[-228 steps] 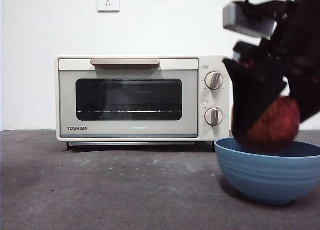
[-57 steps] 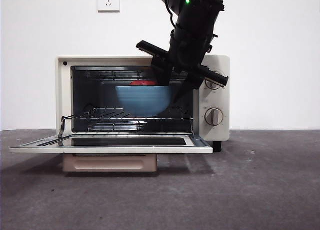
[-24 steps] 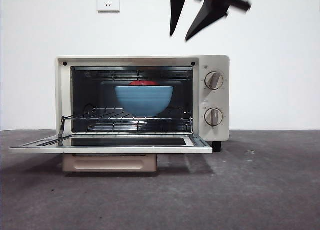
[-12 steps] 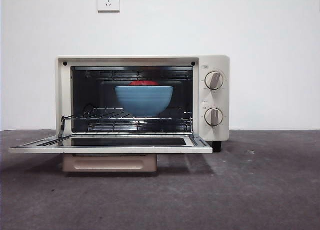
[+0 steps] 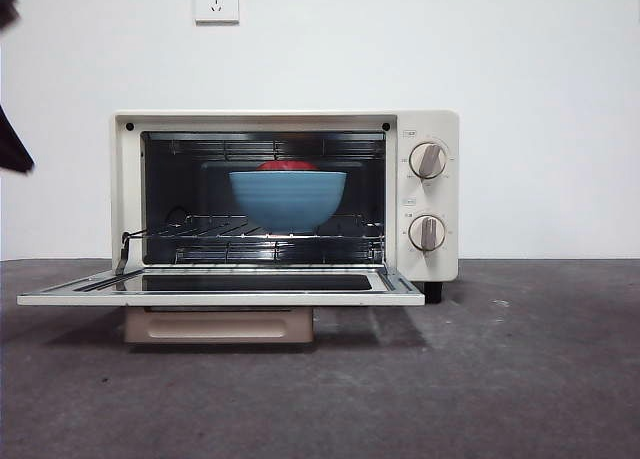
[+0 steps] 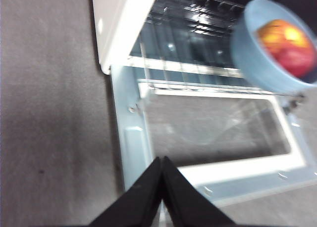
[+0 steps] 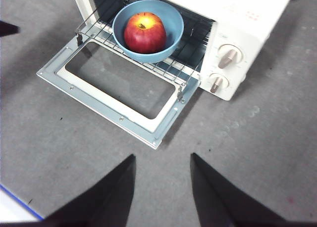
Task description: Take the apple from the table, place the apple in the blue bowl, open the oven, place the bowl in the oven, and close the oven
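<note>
Dark grey table point(image 5: 500, 379), open at 6 o'clock of Toshiba oven point(image 5: 420, 129). Red-yellow apple point(image 7: 144, 32) in blue bowl point(image 7: 171, 19) on rack, door point(image 5: 220, 287) flat. Left gripper point(image 6: 161, 160) pinched closed above door; right gripper point(image 7: 162, 160) spread, high.

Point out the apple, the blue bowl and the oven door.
apple point(image 7: 144, 32), right wrist view, its red side.
blue bowl point(image 5: 288, 199), front view, outer wall.
oven door point(image 7: 94, 106), right wrist view, its metal frame.

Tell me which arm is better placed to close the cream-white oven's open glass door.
Probably the left. The left gripper, jaws shut, hangs right at the edge of the lowered oven door. The right gripper, jaws open, is high and well back from the oven, where the blue bowl with the red apple sits.
</note>
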